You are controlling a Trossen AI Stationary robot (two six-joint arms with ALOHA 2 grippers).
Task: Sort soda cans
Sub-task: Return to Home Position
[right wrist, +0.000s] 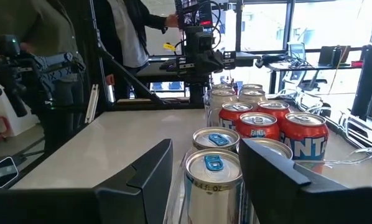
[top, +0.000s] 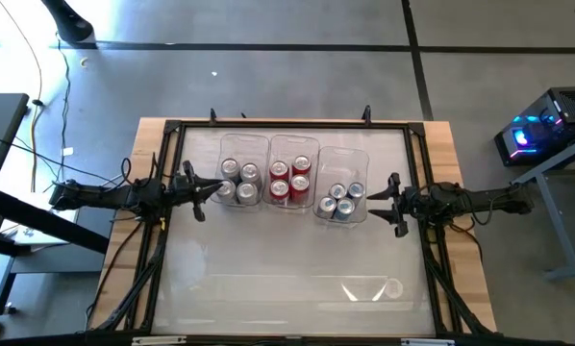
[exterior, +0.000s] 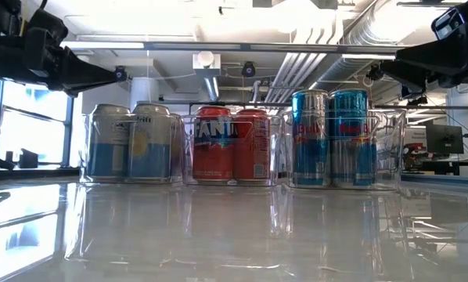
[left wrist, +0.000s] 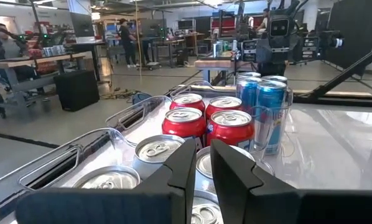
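**High view: twelve cans sorted by colour into three bins, both arms drawn back to the sides**

Three clear rectangular plastic bins stand side by side in a row on the far half of the glossy pale table (top: 287, 264). The left bin (top: 244, 140) holds four silver-grey metal soda cans (top: 232, 169). The middle bin (top: 294, 140) holds four red metal soda cans (top: 279, 171). The right bin (top: 344, 153), set slightly nearer the front than the other two, holds four blue metal soda cans (top: 337, 191). In each bin the cans sit in a two-by-two block. All show their silver tops upward, and the low view confirms that they stand upright on their bases. The bins are touching or almost touching one another; no can lies outside a bin.

The left gripper (top: 218, 188) hangs above the table just beside the left bin's outer wall, pointing in toward the silver-grey cans. Its own wrist view shows its two dark fingers (left wrist: 232, 171) drawn nearly together with only a thin slit between them, and nothing is clamped there.

The right gripper (top: 369, 199) hangs just beside the right bin's outer wall, pointing in toward the blue cans. In its wrist view the two fingers (right wrist: 145, 177) stand well apart, with the nearest blue can seen through the gap but not touched. It holds nothing.

In the low view both arms sit high, above the level of the can tops.

Beyond the table, the right wrist view shows a person (right wrist: 127, 37) standing in the room.
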